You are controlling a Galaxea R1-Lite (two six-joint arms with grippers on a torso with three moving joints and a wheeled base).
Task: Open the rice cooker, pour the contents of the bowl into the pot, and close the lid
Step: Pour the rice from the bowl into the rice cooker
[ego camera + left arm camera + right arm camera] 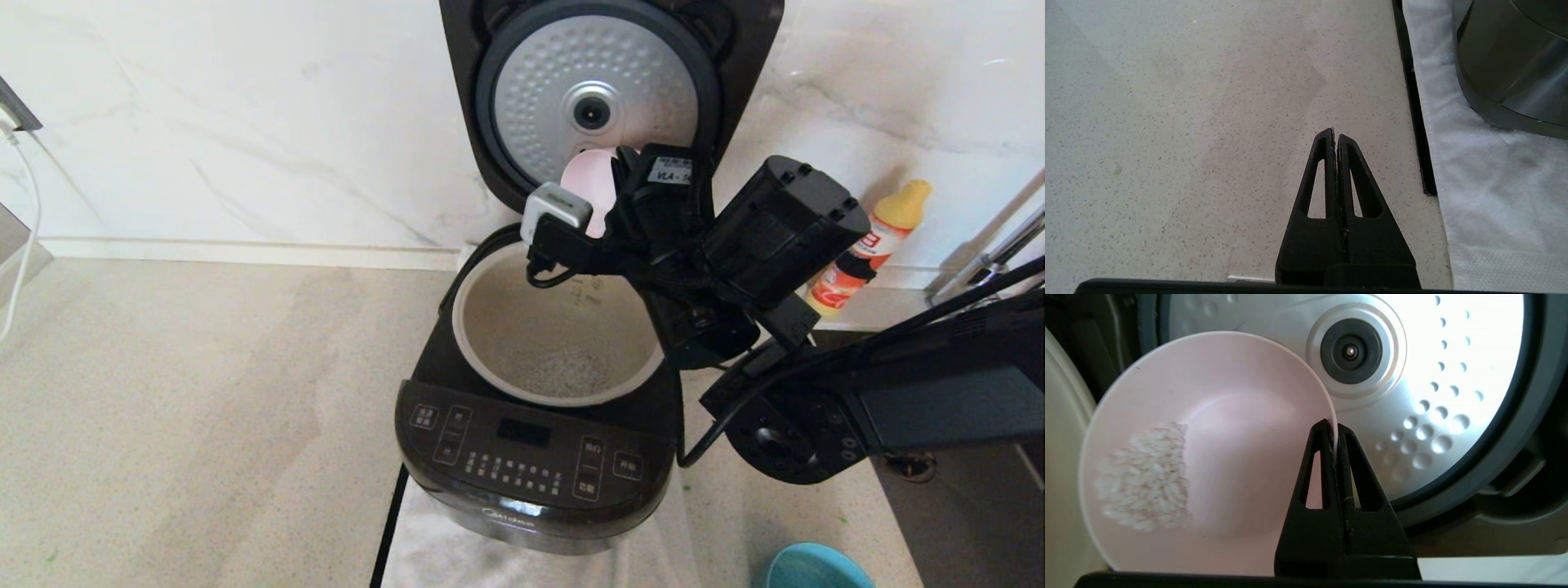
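Note:
The black rice cooker (531, 474) stands open with its lid (592, 90) upright, silver dimpled disc facing me. Its pale pot (506, 327) holds a patch of white rice at the bottom. Above the pot's far side, my right gripper (1334, 430) is shut on the rim of a pink bowl (1229, 428), which is tipped steeply on its side. A clump of rice (1147, 477) still clings inside the bowl near its lower rim. In the head view only a sliver of the bowl (592, 180) shows behind the wrist. My left gripper (1335, 136) hangs shut and empty over the counter left of the cooker.
A white cloth (441, 547) lies under the cooker, with the straight edge of a flat black mat showing along its left edge. A yellow-capped sauce bottle (865, 253) stands at the back right by the marble wall. A teal bowl rim (816, 567) shows at the front right.

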